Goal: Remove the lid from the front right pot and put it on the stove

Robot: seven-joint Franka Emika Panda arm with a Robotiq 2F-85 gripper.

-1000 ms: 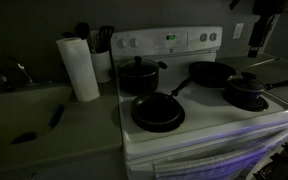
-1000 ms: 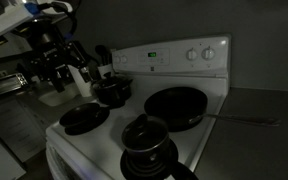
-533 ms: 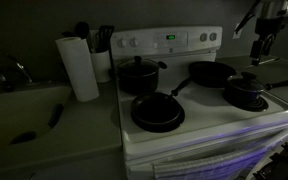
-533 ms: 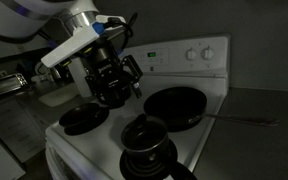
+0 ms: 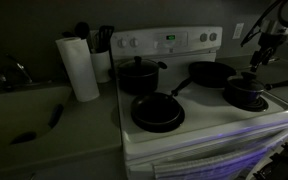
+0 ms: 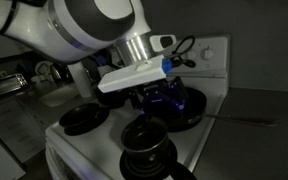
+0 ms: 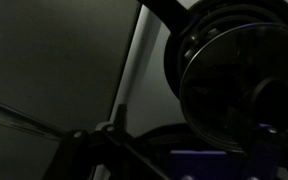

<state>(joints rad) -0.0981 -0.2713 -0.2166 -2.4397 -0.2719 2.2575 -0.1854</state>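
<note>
Lid (image 6: 145, 136): nearest thing in an exterior view, and it hasn't budged. It lies flat on its pot, knob up, same as a second ago.
Pot (image 6: 152, 160): front right burner, unmoved, nothing touching it.
Hand (image 6: 167, 99): here's the change. A second ago you were out at the edge of the stove, and half a second ago you were passing the rear burner. Now the hand hangs over the cooktop just behind and above the lid. In an exterior view (image 5: 257, 58) it sits above the pot, right by the knob.
Hand state: the fingers look spread apart in an exterior view, so I can tell it is open. Nothing appears to be in it, and the lid is down on the pot.
Wrist view: almost black. There's a big round shape (image 7: 234, 60) at upper right, likely the lid, but I can't be sure.
Pan (image 6: 192, 112): just beyond the hand and partly hidden by it, untouched.
Stove (image 5: 212, 126): there's bare white top near the front edge, which looks like your landing spot for the lid.
Panel (image 5: 169, 40): far back, green display lit, not in play.
Meaning: the approach is nearly done and the grasp hasn't begun. My read is that you line up over the knob, come straight down, and watch the pan handle and pot handles as you descend.
</note>
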